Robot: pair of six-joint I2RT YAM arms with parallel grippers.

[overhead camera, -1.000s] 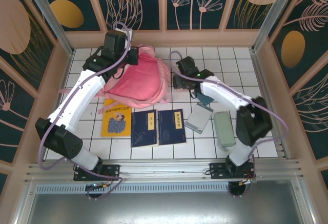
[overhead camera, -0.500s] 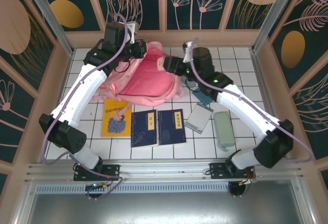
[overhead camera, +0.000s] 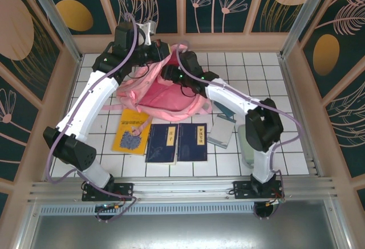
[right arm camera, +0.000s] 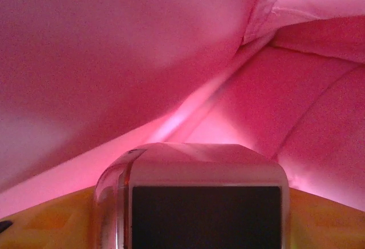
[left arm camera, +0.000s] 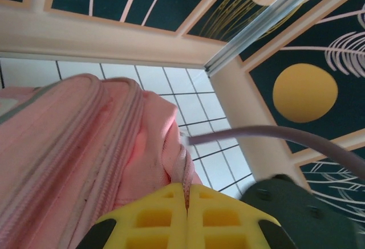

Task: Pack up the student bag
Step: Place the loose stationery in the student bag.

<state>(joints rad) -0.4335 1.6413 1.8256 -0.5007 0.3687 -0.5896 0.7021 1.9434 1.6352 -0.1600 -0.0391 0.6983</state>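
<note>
The pink student bag (overhead camera: 165, 98) lies at the back middle of the tiled table, its mouth pulled up and open. My left gripper (overhead camera: 157, 49) is above its far edge; in the left wrist view its yellow fingers (left arm camera: 186, 185) are shut on the bag's zipper edge (left arm camera: 181, 166). My right gripper (overhead camera: 170, 71) reaches into the bag's opening from the right. In the right wrist view pink lining (right arm camera: 114, 61) surrounds it. My right gripper (right arm camera: 199, 203) is shut on a white-rimmed flat object with a dark face (right arm camera: 205, 169).
In front of the bag lie a yellow book (overhead camera: 131, 132) and two dark blue books (overhead camera: 165, 142) (overhead camera: 198, 141). To the right are a grey flat case (overhead camera: 221, 135), a teal item (overhead camera: 225, 112) and a green pouch (overhead camera: 246, 146), partly under my right arm. Walls enclose the table.
My left gripper has lifted the bag's edge higher, opening its mouth. My right arm has swung left from beside the bag and gone into the opening.
</note>
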